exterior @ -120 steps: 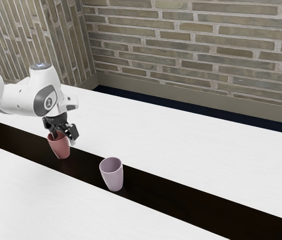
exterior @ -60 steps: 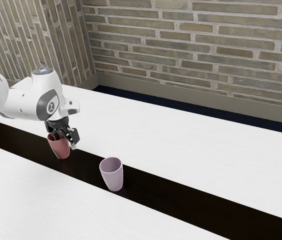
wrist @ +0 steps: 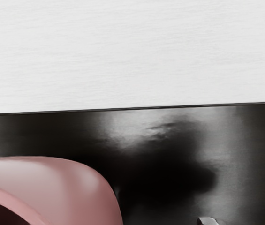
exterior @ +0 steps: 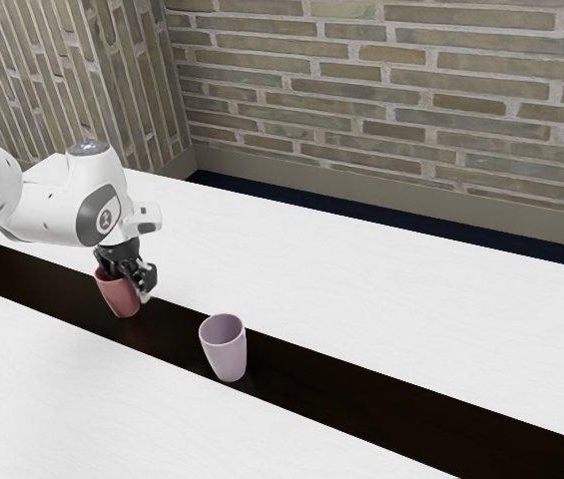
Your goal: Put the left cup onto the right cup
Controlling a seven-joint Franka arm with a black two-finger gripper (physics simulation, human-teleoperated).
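The left cup (exterior: 117, 293), dusty red, stands on the dark strip of the table (exterior: 361, 289) at the exterior view's left. My black gripper (exterior: 129, 280) is down at its rim, open, with one finger inside the cup and the other finger (exterior: 146, 284) outside its right wall. In the wrist view the red cup (wrist: 52, 192) lies close under my hand, and a fingertip (wrist: 208, 221) shows a little apart from its wall. The right cup (exterior: 224, 346), pale mauve, stands upright and empty on the same strip, further to the exterior view's right.
The table has white bands on either side of the dark strip (exterior: 381, 399). A brick wall (exterior: 391, 90) runs along the back and a slatted wall (exterior: 52, 80) stands behind the arm.
My hand has settled slightly lower over the red cup's rim and the arm has shifted a little to the right. Neither cup has moved.
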